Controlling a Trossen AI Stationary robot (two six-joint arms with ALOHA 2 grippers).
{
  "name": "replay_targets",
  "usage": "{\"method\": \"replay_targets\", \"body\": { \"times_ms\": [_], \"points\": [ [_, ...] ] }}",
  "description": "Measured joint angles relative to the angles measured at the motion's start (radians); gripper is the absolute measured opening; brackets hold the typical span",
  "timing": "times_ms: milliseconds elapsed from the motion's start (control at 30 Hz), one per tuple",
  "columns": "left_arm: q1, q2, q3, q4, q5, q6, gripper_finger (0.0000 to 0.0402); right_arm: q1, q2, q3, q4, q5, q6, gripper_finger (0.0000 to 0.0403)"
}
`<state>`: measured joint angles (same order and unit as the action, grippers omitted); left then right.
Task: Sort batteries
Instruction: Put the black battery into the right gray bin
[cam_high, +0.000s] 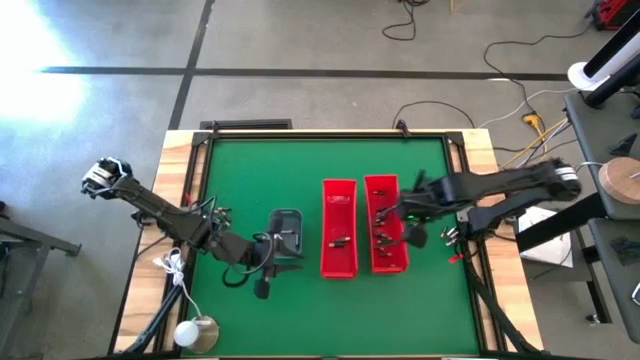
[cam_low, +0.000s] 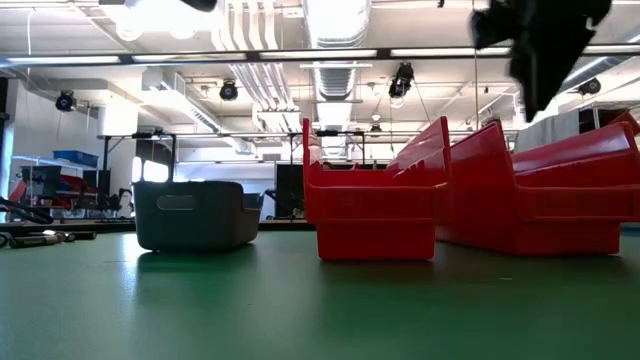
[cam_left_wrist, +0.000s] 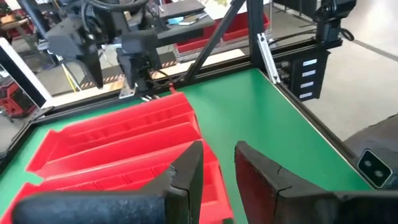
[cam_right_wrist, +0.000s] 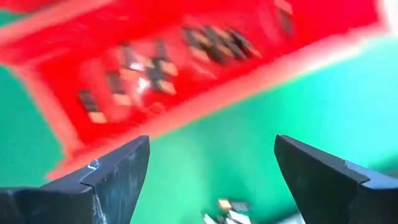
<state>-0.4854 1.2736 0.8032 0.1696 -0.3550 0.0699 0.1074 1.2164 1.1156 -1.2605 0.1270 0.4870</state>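
Two long red bins (cam_high: 339, 229) (cam_high: 385, 222) sit side by side on the green table (cam_high: 300, 170), running lengthwise away from the front edge. Just beside the nearer-left bin stands a small grey tray (cam_high: 286, 230). Cables trail across the floor (cam_high: 300, 40) beyond the table.

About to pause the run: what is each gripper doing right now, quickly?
Left gripper: slightly open, holding nothing, beside the grey tray.
Right gripper: wide open, empty, over the right red bin with batteries.
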Motion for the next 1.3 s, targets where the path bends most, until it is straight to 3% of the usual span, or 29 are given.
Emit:
{"method": "replay_targets", "body": {
  "times_ms": [100,267,433,700,1067,1300],
  "points": [
    [0.001,0.000,0.000,0.001,-0.001,0.010,0.0073,-0.018,-0.088,-0.092,-0.079,0.028,0.146,0.0345],
    [0.001,0.000,-0.002,0.025,-0.002,0.027,0.0073,-0.063,-0.133,-0.227,-0.095,-0.085,0.198,0.0360],
    [0.001,0.000,-0.002,0.084,-0.002,0.027,0.0073,-0.160,-0.128,-0.305,-0.093,-0.117,0.135,0.0366],
    [0.001,0.000,-0.002,0.137,-0.002,0.027,0.0073,-0.318,-0.091,-0.316,-0.074,-0.188,-0.016,0.0366],
    [0.000,0.000,-0.002,0.141,-0.002,0.023,0.0073,-0.416,0.063,-0.333,-0.059,-0.233,-0.189,0.0366],
    [-0.002,0.000,-0.002,0.124,-0.002,0.023,0.0073,-0.456,0.076,-0.337,-0.033,-0.241,-0.258,0.0366]
  ]
}}
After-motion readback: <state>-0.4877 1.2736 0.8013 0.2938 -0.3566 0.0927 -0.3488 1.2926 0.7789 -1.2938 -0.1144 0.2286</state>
